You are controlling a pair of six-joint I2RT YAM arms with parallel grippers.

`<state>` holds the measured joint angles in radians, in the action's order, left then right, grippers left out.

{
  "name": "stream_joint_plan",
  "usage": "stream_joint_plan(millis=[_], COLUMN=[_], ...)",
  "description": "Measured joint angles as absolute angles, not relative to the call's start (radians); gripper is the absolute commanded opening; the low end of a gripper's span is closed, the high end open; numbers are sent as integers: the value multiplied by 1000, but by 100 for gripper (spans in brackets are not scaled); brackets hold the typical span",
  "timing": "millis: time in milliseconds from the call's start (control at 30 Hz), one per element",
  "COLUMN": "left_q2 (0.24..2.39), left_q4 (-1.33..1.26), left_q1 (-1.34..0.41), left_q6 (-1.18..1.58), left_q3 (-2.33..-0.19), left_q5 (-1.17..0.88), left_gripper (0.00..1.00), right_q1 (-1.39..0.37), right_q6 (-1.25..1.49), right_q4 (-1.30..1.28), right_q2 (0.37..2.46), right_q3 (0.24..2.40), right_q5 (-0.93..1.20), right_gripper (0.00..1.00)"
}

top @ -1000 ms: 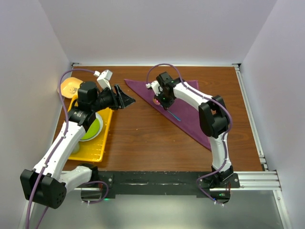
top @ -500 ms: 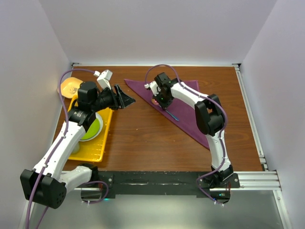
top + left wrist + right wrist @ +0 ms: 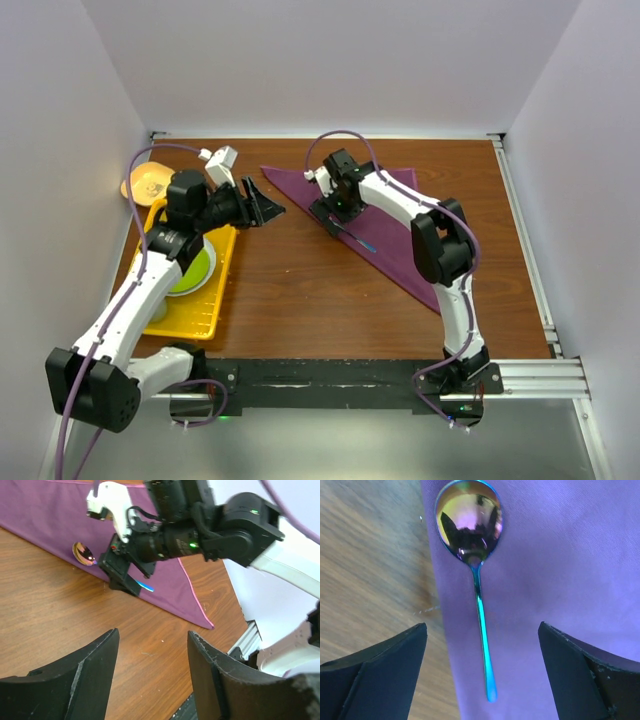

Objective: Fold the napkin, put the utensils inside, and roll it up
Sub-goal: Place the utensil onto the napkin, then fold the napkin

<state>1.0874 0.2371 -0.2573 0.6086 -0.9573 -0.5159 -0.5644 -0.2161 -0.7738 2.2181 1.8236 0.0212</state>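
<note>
The plum-purple cloth napkin [image 3: 395, 240] lies flat on the brown wooden table [image 3: 300, 290], folded into a long triangle. One edge runs along the far side of the table, and a point reaches toward the near right. A thin pink hem shows along its edge in the left wrist view. On the napkin, close to its left slanting edge, rests an iridescent metal spoon [image 3: 479, 605]. Its bowl faces up and mirrors the fingers above it, and its slim blue-green handle runs along the cloth parallel to that edge. The right gripper [image 3: 481, 625] hangs directly over the spoon with its two black fingers spread wide. One finger is over the bare wood just off the cloth and the other over the napkin, with the handle lying between them. It grips nothing. From the left wrist view the fingers sit very low at the napkin's edge, but I cannot tell whether they touch the cloth. The left gripper [image 3: 262, 205] is also parted and empty. It is held above bare table well to the left of the napkin, pointing toward the right arm. Behind it, at the table's left side, a yellow plastic tray [image 3: 205, 320] holds a round green plate [image 3: 195, 270].
</note>
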Motion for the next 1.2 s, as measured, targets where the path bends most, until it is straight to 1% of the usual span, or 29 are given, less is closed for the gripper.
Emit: stream_joint_plan(millis=[100, 200, 300, 400, 433, 567, 667, 867, 967, 1100, 1200], left_q2=[1132, 1225, 1382, 1555, 1599, 1783, 1896, 2086, 2191, 2270, 2278], left_q4=[197, 143, 98, 65, 65, 57, 32, 12, 17, 36, 39], left_q1=[-257, -257, -256, -251, -247, -216, -191, -175, -171, -162, -155], left_q6=[609, 608, 598, 559, 545, 489, 451, 431, 438, 461, 477], left_q3=[-957, -958, -975, -1019, -1039, -1167, -1269, -1445, -1541, -1636, -1649], left_q5=[-503, -478, -431, -364, -347, -301, -261, -201, -175, -141, -115], left_gripper=[63, 61, 60, 54, 53, 53, 53, 54, 54, 54, 52], right_q1=[-566, -567, -561, -540, -535, -519, -520, -520, -515, -500, -480], right_q6=[-160, -62, 44, 132, 150, 196, 202, 189, 175, 155, 153], right_q4=[-772, -730, -696, -675, -656, -569, -565, -530, -495, -476, -460], right_q2=[2161, 2001, 1829, 1732, 1706, 1592, 1548, 1520, 1475, 1423, 1417], right_q3=[1806, 1716, 1639, 1596, 1565, 1322, 1211, 1187, 1156, 1124, 1122], right_q5=[-1, -74, -119, -104, -89, -45, -25, -6, 3, 22, 44], right_gripper=[98, 98, 98, 98, 98, 98, 98, 98, 98, 98, 98])
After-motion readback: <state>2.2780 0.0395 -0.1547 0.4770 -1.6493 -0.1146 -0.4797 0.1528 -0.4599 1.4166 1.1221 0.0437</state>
